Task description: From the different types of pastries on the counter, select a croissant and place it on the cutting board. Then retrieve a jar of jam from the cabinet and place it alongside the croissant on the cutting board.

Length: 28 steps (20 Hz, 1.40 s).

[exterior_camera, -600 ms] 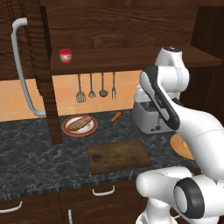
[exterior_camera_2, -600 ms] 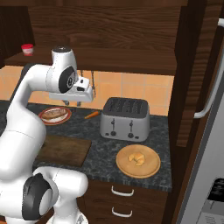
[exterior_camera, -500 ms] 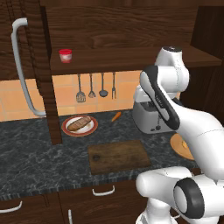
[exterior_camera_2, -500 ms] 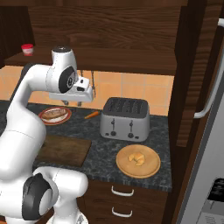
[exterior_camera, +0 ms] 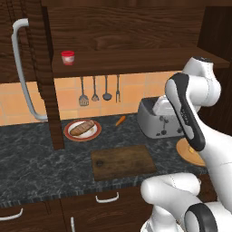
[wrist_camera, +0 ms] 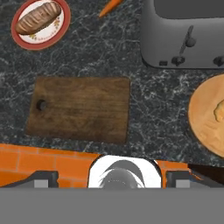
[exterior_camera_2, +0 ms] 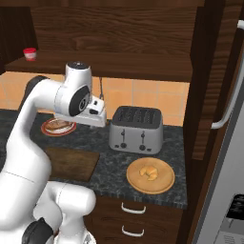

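Observation:
The croissant (exterior_camera_2: 150, 172) lies on a round light-wood disc (exterior_camera_2: 164, 185) at the right end of the counter (exterior_camera: 36, 163); its edge shows as the croissant (wrist_camera: 219, 111) in the hand view. The cutting board (wrist_camera: 81, 109) lies bare on the counter, also the cutting board (exterior_camera: 123, 161). The jar of jam (exterior_camera: 68, 57) stands on the shelf of the cabinet (exterior_camera: 136, 59), seen too as the jar of jam (exterior_camera_2: 30, 53). My gripper (wrist_camera: 109, 178) hangs high above the counter, looking down, open with nothing between its fingers. It is well apart from croissant and board.
A brown loaf-shaped roll (exterior_camera: 82, 128) rests on a red-rimmed plate (exterior_camera: 70, 134) at the back left. A thin orange stick (exterior_camera: 120, 120) lies beside the grey toaster (exterior_camera_2: 136, 128). The cabinet door with its curved grey handle (exterior_camera: 22, 68) stands open at the left.

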{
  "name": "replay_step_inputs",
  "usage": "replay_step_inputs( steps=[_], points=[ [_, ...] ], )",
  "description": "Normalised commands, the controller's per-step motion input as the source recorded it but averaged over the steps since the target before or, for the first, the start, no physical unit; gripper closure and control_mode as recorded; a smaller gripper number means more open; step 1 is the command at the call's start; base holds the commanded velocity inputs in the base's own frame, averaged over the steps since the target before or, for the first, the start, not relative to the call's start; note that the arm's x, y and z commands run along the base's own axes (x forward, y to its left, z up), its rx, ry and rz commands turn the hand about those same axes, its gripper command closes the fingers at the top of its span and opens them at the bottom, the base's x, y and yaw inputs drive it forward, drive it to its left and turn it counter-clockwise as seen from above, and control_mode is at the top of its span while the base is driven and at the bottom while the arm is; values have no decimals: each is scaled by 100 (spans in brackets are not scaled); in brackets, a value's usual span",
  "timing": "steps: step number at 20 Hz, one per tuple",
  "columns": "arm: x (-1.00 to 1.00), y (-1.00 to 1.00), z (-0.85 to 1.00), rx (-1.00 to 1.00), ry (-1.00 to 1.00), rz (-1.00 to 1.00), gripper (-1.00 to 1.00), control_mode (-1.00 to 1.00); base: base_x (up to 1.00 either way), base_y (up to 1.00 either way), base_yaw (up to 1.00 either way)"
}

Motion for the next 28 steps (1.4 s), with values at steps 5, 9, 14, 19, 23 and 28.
replay_step_inputs(
  steps=[5,9,14,19,23,28],
  points=[
    [-18,-72,-52,8,-4,9,-100,-100,0,0,0],
    [14,-57,-42,6,-7,20,-100,-100,0,0,0],
    [23,-41,-21,1,-2,18,-100,-100,0,0,0],
    [10,-42,-26,0,6,3,-100,-100,0,0,0],
    [6,-66,-55,-3,1,2,-100,-100,0,0,0],
    [19,-56,-61,-11,0,1,-100,-100,0,0,0]
  ],
)
